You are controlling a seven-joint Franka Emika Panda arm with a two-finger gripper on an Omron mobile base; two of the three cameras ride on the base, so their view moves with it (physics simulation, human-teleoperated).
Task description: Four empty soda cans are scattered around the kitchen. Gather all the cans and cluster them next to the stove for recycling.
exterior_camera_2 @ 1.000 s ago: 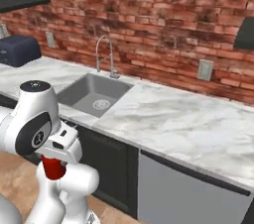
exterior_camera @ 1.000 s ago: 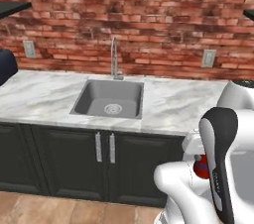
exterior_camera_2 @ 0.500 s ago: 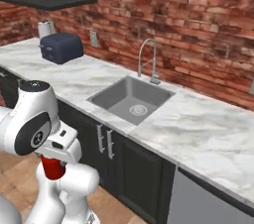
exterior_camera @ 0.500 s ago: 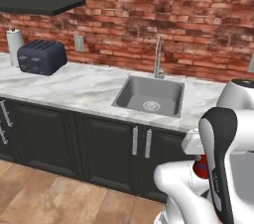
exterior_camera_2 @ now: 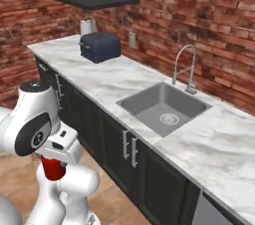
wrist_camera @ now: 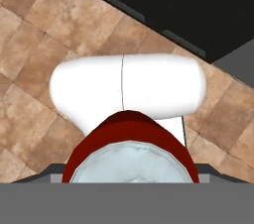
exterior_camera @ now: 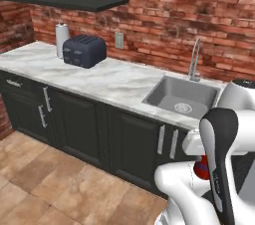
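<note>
One red soda can [wrist_camera: 128, 136] with a silver top sits right under the hand camera, and my gripper [exterior_camera_2: 53, 163] is shut on it. It hangs low in front of my white body, above the tiled floor. The red can [exterior_camera_2: 51, 169] also peeks out below the hand beside the arm's dark link [exterior_camera: 219, 159], as a small red patch [exterior_camera: 200, 168]. My fingertips are hidden by the can. The stove is out of view.
A white marble counter [exterior_camera: 107, 77] over dark cabinets [exterior_camera: 79, 124] runs along the brick wall. It carries a dark toaster [exterior_camera: 84, 51], a paper towel roll [exterior_camera: 62, 39] and a steel sink [exterior_camera_2: 163, 105] with a faucet [exterior_camera_2: 185, 67]. A black shelf [exterior_camera: 74, 0] hangs above. Open floor [exterior_camera: 55, 189] lies to the left.
The whole picture has shifted: the base has turned to the left, so the sink now lies to the right and the toaster and shelf have come into view. The can stays gripped.
</note>
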